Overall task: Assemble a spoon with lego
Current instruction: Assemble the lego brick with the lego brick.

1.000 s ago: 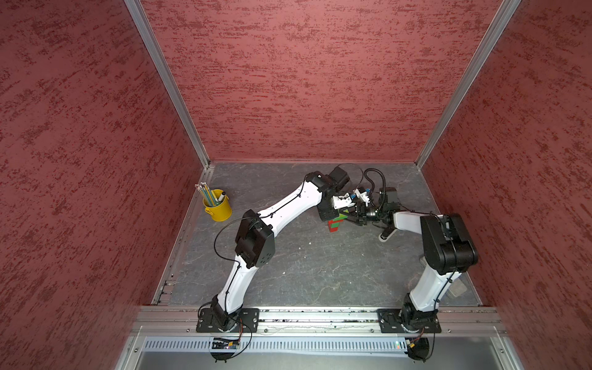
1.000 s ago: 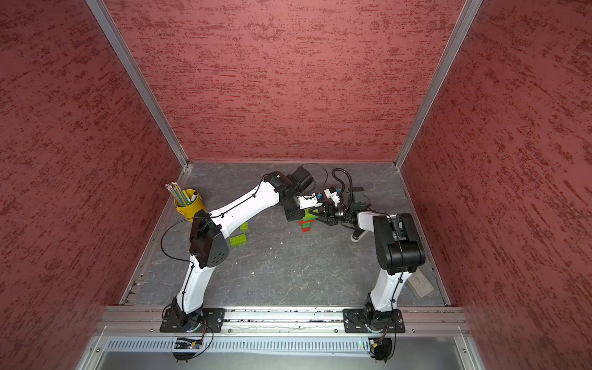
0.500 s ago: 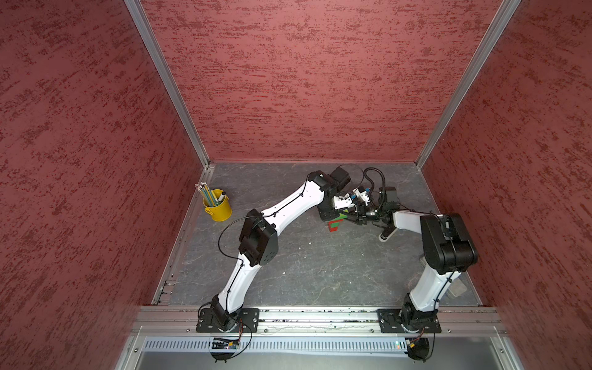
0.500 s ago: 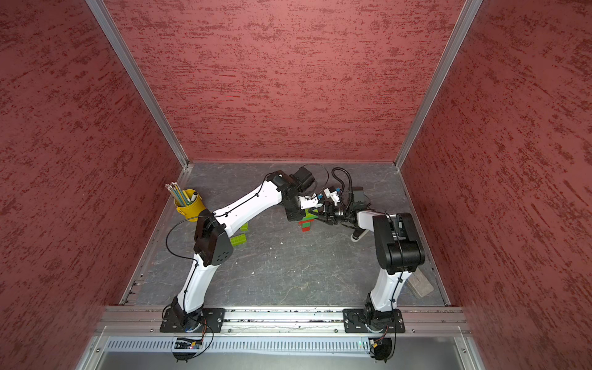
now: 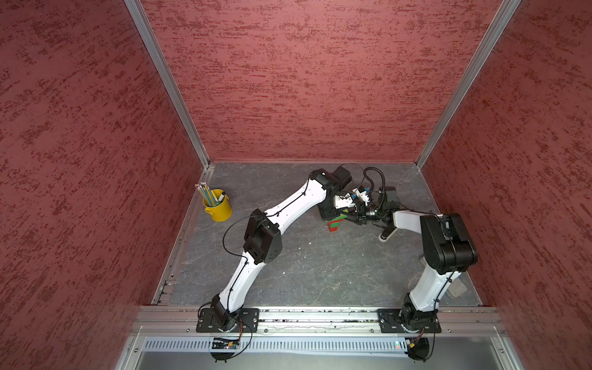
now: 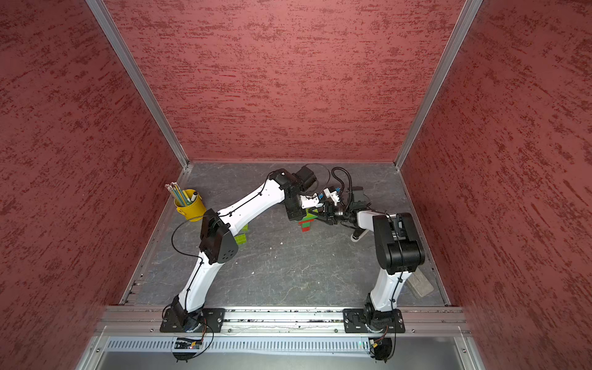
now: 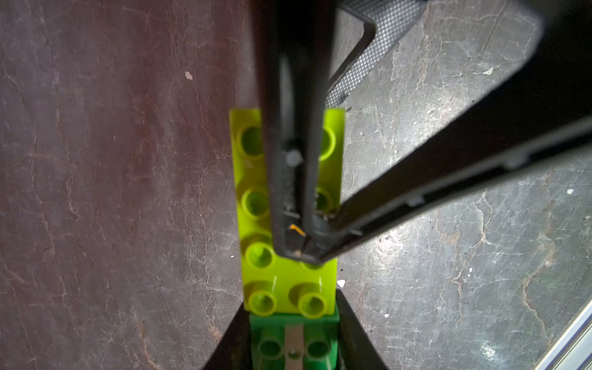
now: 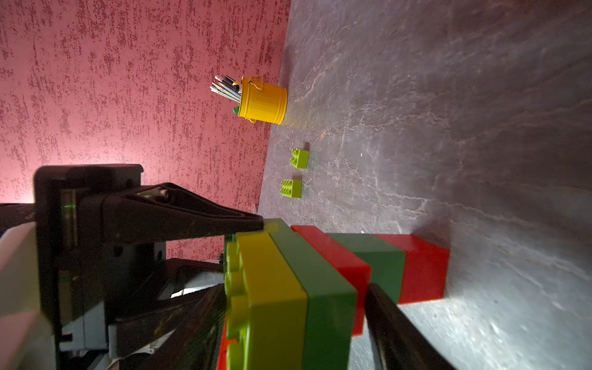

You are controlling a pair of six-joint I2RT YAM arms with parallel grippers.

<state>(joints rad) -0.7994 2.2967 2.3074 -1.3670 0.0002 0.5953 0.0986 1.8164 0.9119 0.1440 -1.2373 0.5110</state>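
The spoon stands upright on the table's far middle, a red-and-green stem under a wider head. Its top layer is a lime brick with studs up, over a dark green brick and a red one. My right gripper comes in from the side, shut on the head, one finger over the lime studs and one under the red brick. My left gripper reaches down from above and is shut on the end of the dark green brick that juts past the lime one.
Two loose lime bricks lie on the table towards the left, half hidden by the left arm in a top view. A yellow cup of pencils stands by the left wall. A grey block lies at the front right.
The left arm's elbow has shifted slightly. Both grippers stay on the spoon, which stands where it was.
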